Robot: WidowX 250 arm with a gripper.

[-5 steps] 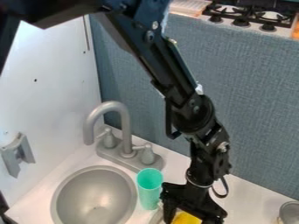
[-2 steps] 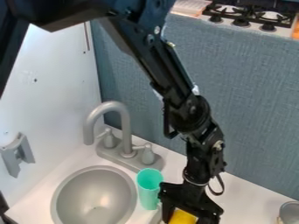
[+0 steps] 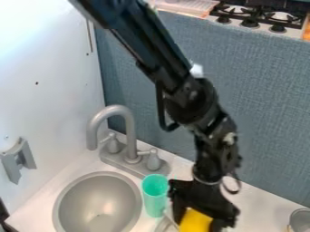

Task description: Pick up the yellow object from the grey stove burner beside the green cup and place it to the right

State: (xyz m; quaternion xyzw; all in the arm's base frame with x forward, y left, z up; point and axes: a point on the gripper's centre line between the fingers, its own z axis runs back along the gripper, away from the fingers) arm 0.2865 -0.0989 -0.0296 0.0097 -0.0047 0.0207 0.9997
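The gripper (image 3: 204,205) hangs low over the white counter near the bottom edge of the view, right of the turquoise cup. It is shut on a yellow object (image 3: 195,221), which sits between its fingers; the object's lower end is cut off by the view's edge. The turquoise cup (image 3: 155,195) stands upright just left of the gripper, beside the sink. A grey curved item (image 3: 163,224) lies partly visible between the cup and the yellow object.
The round grey sink (image 3: 99,204) is at the lower left, with a grey faucet (image 3: 130,131) behind it. A metal container (image 3: 300,220) stands at the right edge. A white wall (image 3: 48,99) and a blue-grey panel (image 3: 260,99) border the counter, with a stove (image 3: 260,16) beyond.
The gripper first shifted slightly left, then rose and moved a little right, with the yellow object moving along in it. The upper arm has swung too. The cup has stayed put.
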